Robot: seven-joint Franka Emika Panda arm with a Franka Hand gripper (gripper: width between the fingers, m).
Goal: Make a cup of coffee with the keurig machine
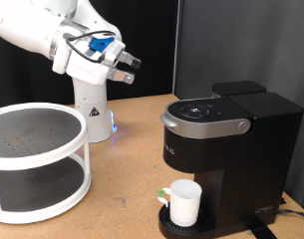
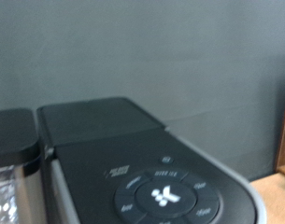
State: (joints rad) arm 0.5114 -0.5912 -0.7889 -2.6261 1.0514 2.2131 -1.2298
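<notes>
The black keurig machine [image 1: 226,139] stands at the exterior view's right, its silver-grey lid handle [image 1: 203,124] down and its button panel [image 1: 198,110] on top. The white cup [image 1: 183,201] stands on the machine's round drip base [image 1: 181,224], handle towards the exterior view's left. My gripper [image 1: 131,66] hangs in the air at the exterior view's upper left, well above and to the left of the machine, holding nothing that shows. The wrist view shows the machine's top [image 2: 133,149] and round button panel [image 2: 163,194] from close by; my fingers do not show there.
A white two-tier round rack [image 1: 37,159] stands at the exterior view's left. The robot's white base [image 1: 90,105] stands behind it on the wooden table [image 1: 132,169]. A dark curtain forms the backdrop. A power cable [image 1: 291,207] runs at the machine's right side.
</notes>
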